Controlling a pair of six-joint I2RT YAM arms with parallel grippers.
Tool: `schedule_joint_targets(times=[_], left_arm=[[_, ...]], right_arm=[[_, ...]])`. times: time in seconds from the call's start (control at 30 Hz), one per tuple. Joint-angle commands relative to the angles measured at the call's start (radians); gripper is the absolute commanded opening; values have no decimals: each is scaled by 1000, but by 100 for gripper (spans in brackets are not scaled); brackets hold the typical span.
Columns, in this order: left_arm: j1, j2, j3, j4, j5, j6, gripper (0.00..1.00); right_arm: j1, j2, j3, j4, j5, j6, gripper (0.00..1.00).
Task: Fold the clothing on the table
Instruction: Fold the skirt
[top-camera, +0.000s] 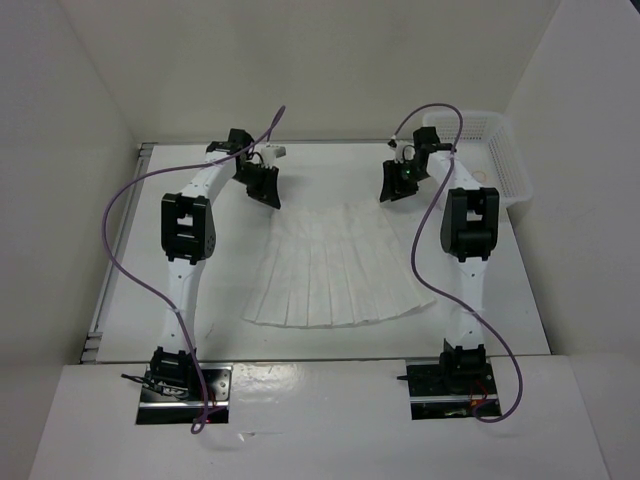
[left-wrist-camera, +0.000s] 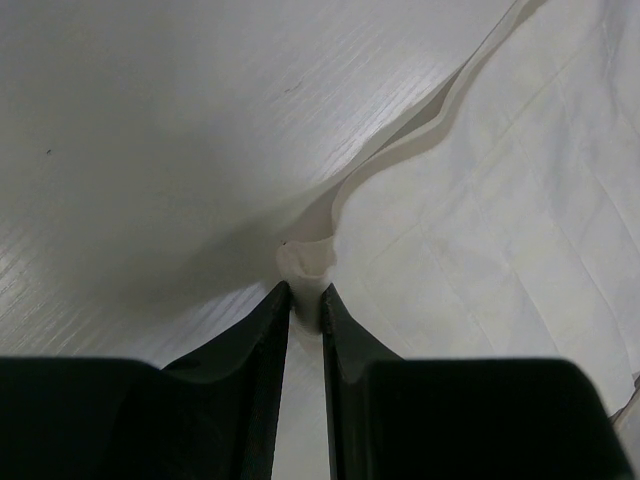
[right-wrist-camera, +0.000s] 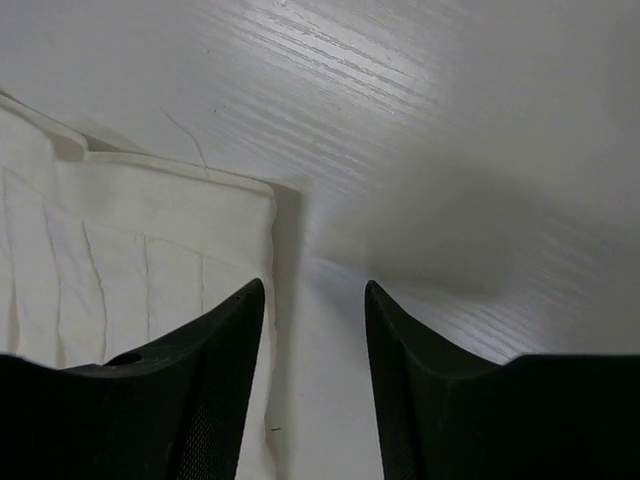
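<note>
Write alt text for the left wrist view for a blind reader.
The left tool pinches a corner of the white skirt between black fingers. The skirt's edge nearby sits raised above the white table.

The white worktop (top-camera: 140, 290) carries a pleated skirt (top-camera: 335, 270), fanned out flat; a mesh basket (top-camera: 500, 160) sits beyond the skirt's far-right corner.

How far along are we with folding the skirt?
Done: nothing is folded; the skirt lies fanned out flat on the table. In hand: the left end effector pinches one waistband corner, while the right end effector stands open beside the opposite waistband end, gripping nothing. Left: grip that end, then make every fold.
</note>
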Motion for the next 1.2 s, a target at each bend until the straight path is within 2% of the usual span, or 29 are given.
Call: schedule_joint_targets(times=[0.0, 0.3, 0.67, 0.8, 0.87, 0.9, 1.03, 1.1, 1.17], left_arm=[[-4, 27, 35, -21, 4, 32, 25], [-14, 38, 46, -30, -5, 41, 25], [-23, 59, 91, -57, -14, 41, 25], [-23, 82, 141, -91, -14, 50, 25], [-23, 107, 164, -111, -14, 50, 25], [-23, 107, 180, -122, -14, 50, 25], [-23, 167, 306, -191, -5, 70, 25], [-23, 167, 306, -191, 4, 79, 24], [-32, 167, 306, -191, 4, 79, 16]], right_arm=[[3, 26, 66, -42, -43, -14, 50], [22, 115, 188, -102, -83, -32, 47], [31, 168, 237, -141, -126, -41, 47], [40, 168, 237, -142, -126, -50, 40], [40, 168, 237, -142, -126, -50, 31], [40, 178, 237, -142, -126, -50, 24], [40, 178, 237, -142, -126, -50, 5], [40, 178, 237, -142, -116, -50, 0], [40, 178, 237, -142, -116, -50, 0]])
